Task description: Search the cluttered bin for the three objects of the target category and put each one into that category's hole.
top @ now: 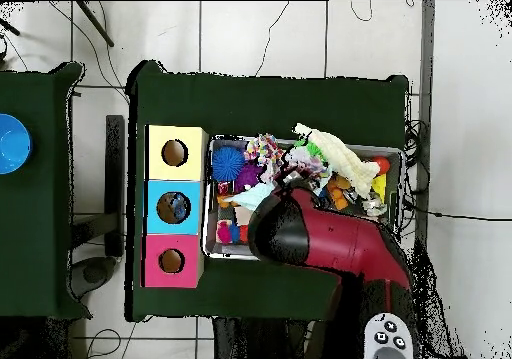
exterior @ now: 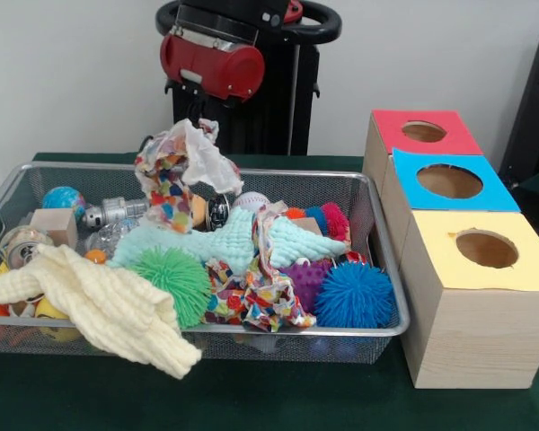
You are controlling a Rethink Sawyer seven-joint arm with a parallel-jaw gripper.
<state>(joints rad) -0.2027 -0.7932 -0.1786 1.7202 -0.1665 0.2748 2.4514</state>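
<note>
A wire mesh bin [exterior: 278,330] holds a heap of toys and cloths. A patterned cloth with white fabric [exterior: 175,171] hangs from my gripper over the bin, right under my red arm [exterior: 211,58]. The gripper itself is hidden behind that cloth, and in the overhead view the arm [top: 320,240] covers it. Among the clutter lie a green spiky ball [exterior: 171,280], a blue spiky ball [exterior: 355,296], a purple spiky ball [exterior: 307,280], a cream knit cloth [exterior: 99,310] and a mint cloth [exterior: 225,241]. Beside the bin stand three boxes with round holes: red [exterior: 424,132], blue [exterior: 449,181], yellow [exterior: 486,249].
A wooden block [exterior: 54,224], a globe ball [exterior: 63,199] and a baseball [exterior: 251,201] lie further back in the bin. The cream cloth hangs over the near rim. A second dark table with a blue bowl [top: 10,143] stands past the boxes.
</note>
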